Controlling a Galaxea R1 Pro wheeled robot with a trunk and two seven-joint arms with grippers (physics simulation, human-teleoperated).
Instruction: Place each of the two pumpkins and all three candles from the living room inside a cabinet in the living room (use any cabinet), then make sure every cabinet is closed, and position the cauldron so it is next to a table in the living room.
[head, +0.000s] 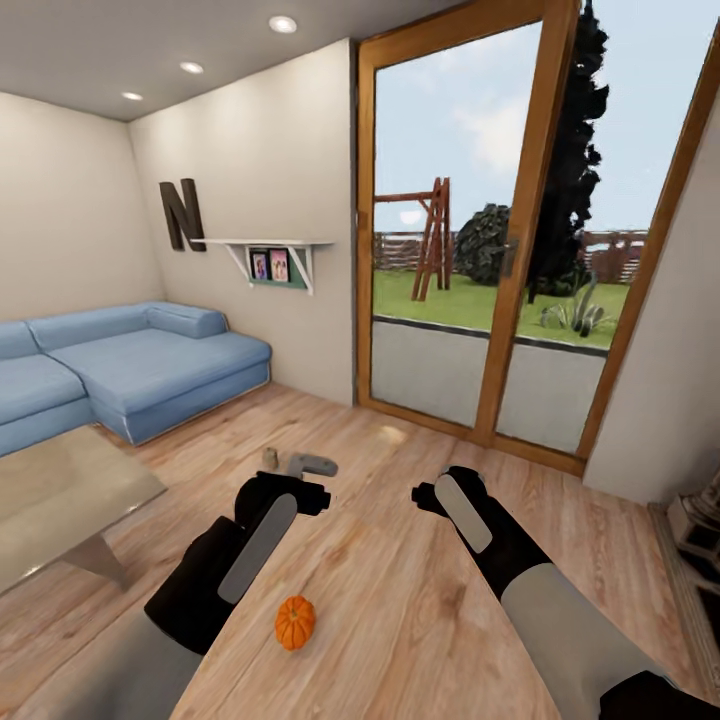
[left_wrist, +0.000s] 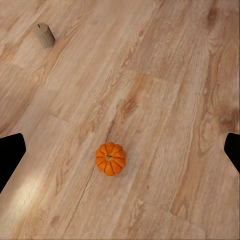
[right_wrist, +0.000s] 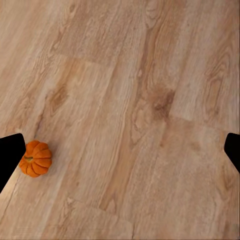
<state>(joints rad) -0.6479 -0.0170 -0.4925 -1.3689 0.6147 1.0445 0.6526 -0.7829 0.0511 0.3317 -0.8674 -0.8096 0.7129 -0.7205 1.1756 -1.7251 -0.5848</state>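
Note:
One small orange pumpkin (head: 295, 622) sits on the wood floor between my two forearms, close in front of me. My left gripper (head: 305, 496) hangs above the floor beyond it and stands open; in the left wrist view the pumpkin (left_wrist: 110, 158) lies on the floor below, between the spread fingertips (left_wrist: 11, 155). My right gripper (head: 432, 495) is open too, with the pumpkin (right_wrist: 35, 158) off beside one fingertip (right_wrist: 10, 157). A small beige cylinder, seemingly a candle (head: 269, 458) (left_wrist: 44, 35), stands upright on the floor farther ahead of the left gripper.
Bare floor lies beside the candle. A glass-topped table (head: 60, 500) stands at the left, with a blue corner sofa (head: 130, 365) behind it. A wood-framed glass door (head: 480, 250) is ahead. Dark furniture (head: 700, 530) touches the right edge.

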